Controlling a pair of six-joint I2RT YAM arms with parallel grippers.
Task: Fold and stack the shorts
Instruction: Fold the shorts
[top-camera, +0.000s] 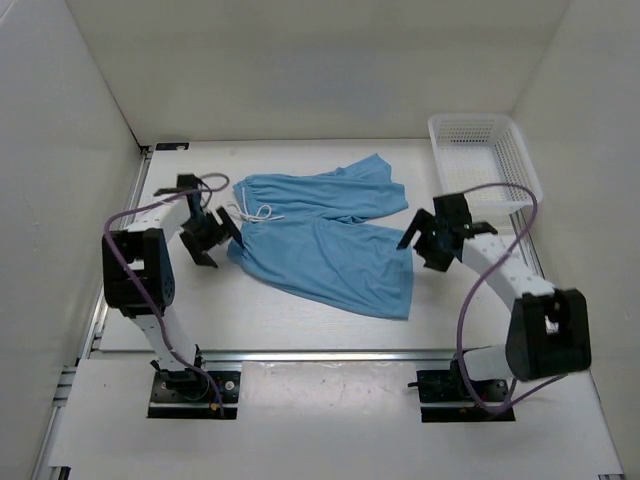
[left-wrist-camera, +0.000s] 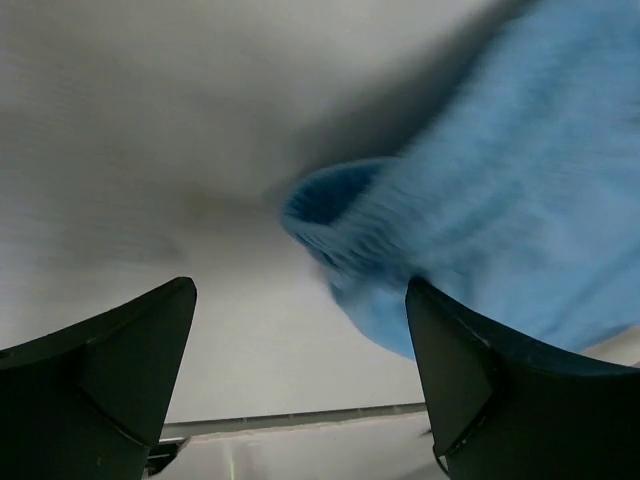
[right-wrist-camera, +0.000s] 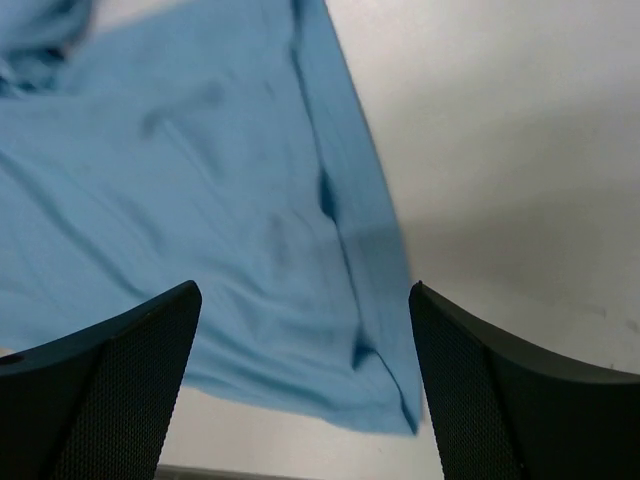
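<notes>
1. From the top view, we see the shorts (top-camera: 325, 235) lying spread on the desk (top-camera: 300, 325). The waist and white drawstring (top-camera: 255, 213) are at the left. The two legs splay to the right, one farther and one nearer. The left gripper (top-camera: 212, 235) sits just beside the waist and the right gripper (top-camera: 425, 240) just beside the near leg's hem. Both are open and hold nothing. A white basket (top-camera: 480, 150) stands at the far right, apart from the cloth. We judge that no fold has been made yet. The next move calls for taking one leg at waist and hem and laying it over the other.

2. In the left wrist view, which is blurred, the left gripper (left-wrist-camera: 300, 290) has its fingers wide apart and empty. The bunched waist edge of the shorts (left-wrist-camera: 500, 200) lies just ahead, toward that picture's right.

3. In the right wrist view, the right gripper (right-wrist-camera: 305, 290) is also spread wide with nothing held. The leg of the shorts (right-wrist-camera: 200, 200) lies flat below it, its hem corner between the fingers.
</notes>
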